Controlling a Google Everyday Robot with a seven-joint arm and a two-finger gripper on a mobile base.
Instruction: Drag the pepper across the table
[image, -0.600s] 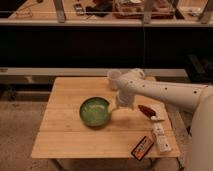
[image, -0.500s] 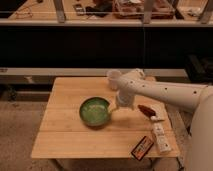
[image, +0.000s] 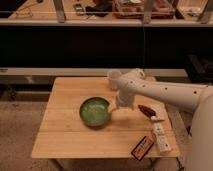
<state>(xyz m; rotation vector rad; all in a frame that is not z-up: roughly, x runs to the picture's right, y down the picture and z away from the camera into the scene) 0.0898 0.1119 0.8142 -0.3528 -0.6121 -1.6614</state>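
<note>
Toward the side of the table (image: 65, 135) where the robot's body stands, the pepper (image: 146, 110) lies flat on the pale boards. It is small and dark red, with one end pointing toward the white oblong packet (image: 161, 138). A dark packet with orange print (image: 142, 146) lies just beside that packet, at the near edge. The white arm (image: 165, 92) reaches out above the pepper and bends down at the wrist, so the gripper (image: 115, 107) hangs low between the pepper and the green bowl (image: 94, 111). It is close against the bowl's rim and apart from the pepper. The gripper is open. A white cup (image: 114, 78) stands just behind the wrist. Judging by this pose, the drag has not begun, since the gripper sits on the bowl side of its target without touching it. The next move probably calls for bringing it onto the pepper, then sliding it along the boards without nudging the bowl or packets.
</note>
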